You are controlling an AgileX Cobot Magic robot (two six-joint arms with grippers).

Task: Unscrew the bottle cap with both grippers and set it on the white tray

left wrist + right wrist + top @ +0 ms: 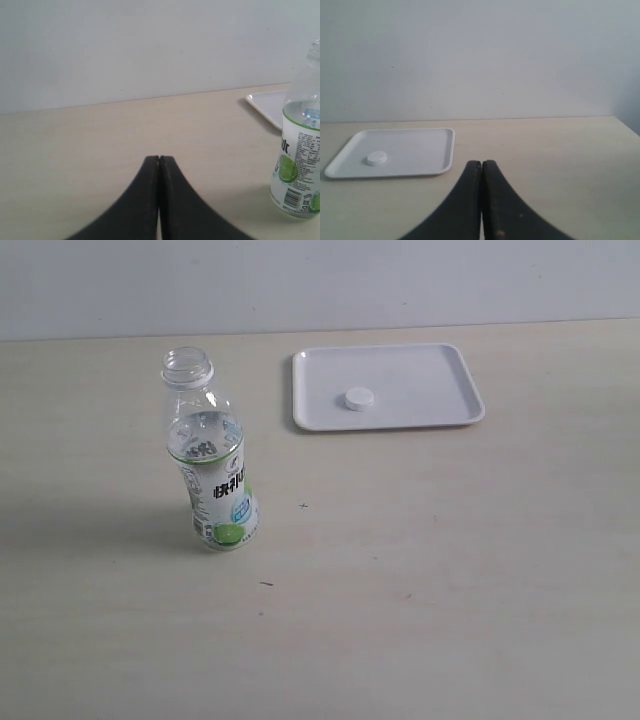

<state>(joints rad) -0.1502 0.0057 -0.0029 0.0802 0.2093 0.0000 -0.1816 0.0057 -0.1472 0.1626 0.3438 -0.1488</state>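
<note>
The small round white plastic screw cap [359,399] lay flat on the flat rectangular white plastic tray [440,380], a little off the tray's middle and clear of its low rim. The small clear plastic drink bottle with the white-and-green label [210,455] stood upright with its neck open on the pale table [450,590]. It was well apart from the tray, out beyond the tray's left side in the exterior view.

Neither arm reached into that view. The left gripper [159,159] had its black jaws pressed together with nothing between them, and the bottle stood off to one side of it. The right gripper [481,162] was likewise closed and empty, on the near side of the tray and apart from it.

By how things lay, the task looked done, so what remained was the risk of disturbing the result. The bottle appeared to hold liquid and had no cap. It was slim and narrow at the base, so a sideways sweep of the left arm could have tipped it and spilled it across the table toward the tray. The cap was light and sat on a smooth surface. A knock to the tray from the right gripper could have sent the cap sliding, and the shallow rim would probably have done little to stop it. With both jaws closed, neither gripper could have caught anything without opening first.
</note>
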